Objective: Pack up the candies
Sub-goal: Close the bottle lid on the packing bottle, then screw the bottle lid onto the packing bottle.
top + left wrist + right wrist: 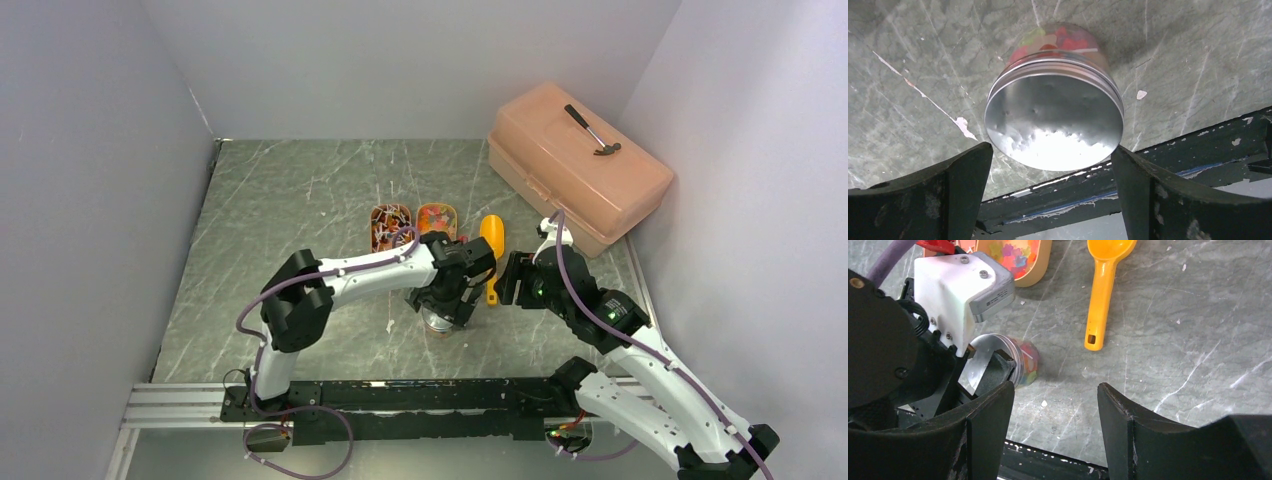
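Overhead, scratched marbled tabletop (290,200), pale walls (90,200), peach toolbox (575,170), candies (390,226) mid-table

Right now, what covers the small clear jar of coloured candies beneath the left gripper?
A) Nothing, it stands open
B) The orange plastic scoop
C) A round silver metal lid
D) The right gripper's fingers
C: the round silver metal lid sits on the small clear jar of candies, the left gripper open on either side of it, while the orange plastic scoop lies apart on the table.

A hammer (589,130) lies on the peach toolbox (556,168), with an orange scoop (492,236) nearby.
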You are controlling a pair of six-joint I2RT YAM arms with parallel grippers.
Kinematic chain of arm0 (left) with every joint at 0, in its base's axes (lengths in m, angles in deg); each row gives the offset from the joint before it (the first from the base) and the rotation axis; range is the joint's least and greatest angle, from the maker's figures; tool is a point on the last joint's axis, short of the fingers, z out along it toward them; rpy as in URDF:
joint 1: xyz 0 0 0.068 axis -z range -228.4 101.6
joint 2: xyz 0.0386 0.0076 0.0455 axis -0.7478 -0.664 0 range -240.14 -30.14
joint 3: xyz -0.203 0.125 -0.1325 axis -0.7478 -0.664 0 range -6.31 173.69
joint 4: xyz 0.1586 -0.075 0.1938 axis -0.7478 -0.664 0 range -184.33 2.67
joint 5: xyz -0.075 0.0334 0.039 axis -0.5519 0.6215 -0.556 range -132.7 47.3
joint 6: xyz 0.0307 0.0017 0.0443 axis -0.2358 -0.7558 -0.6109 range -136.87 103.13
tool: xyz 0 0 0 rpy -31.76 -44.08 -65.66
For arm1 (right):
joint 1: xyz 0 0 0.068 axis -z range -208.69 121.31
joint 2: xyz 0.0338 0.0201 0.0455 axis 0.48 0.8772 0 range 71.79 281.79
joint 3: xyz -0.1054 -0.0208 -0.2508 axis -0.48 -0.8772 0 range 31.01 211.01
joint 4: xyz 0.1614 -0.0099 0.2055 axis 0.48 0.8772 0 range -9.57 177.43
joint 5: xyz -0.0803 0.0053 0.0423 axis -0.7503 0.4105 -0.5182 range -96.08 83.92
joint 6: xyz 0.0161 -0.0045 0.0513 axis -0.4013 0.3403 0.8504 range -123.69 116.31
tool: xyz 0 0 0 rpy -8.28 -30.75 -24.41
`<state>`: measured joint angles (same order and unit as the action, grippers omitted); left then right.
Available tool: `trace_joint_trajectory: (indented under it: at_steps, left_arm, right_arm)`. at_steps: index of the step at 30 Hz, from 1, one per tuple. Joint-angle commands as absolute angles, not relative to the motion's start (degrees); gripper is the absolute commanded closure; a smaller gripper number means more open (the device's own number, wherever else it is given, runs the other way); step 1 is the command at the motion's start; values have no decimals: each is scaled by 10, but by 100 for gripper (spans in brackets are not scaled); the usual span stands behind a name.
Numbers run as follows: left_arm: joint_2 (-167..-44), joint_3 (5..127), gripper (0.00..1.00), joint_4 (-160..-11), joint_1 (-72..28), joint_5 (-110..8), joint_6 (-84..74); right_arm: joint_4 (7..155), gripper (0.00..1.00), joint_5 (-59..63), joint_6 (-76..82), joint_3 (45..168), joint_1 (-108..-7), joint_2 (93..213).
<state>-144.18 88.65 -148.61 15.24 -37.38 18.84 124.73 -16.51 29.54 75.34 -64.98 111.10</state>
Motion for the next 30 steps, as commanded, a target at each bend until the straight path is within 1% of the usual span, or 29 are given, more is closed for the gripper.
trace_joint_trajectory:
  at_steps: [1,14,19,22,23,25,26,28,30]
  left_arm:
    - [-1394,873,7,-1493,157,-360,204]
    - [-1325,814,7,-1468,174,-369,204]
    - [-1255,749,7,-1444,175,-332,230]
    - [-1228,728,8,-1432,174,-312,244]
    - [-1222,720,10,-1425,172,-309,248]
    - [-1209,701,16,-1401,166,-310,252]
    - [-1201,691,23,-1388,162,-313,252]
    - [-1191,672,42,-1359,150,-328,249]
    - [-1188,658,67,-1333,136,-343,248]
  right_arm:
    - [1232,34,-175,297,767,-649,1114]
    - [1218,34,-154,302,777,-649,1130]
    - [1200,42,-106,296,778,-648,1145]
    - [1185,49,-68,284,778,-648,1166]
    - [1179,53,-46,275,782,-650,1172]
    - [1182,62,-19,261,797,-650,1200]
    - [1183,67,-12,257,803,-651,1209]
    - [1176,77,3,250,810,-652,1222]
    - [1168,85,22,247,815,-653,1236]
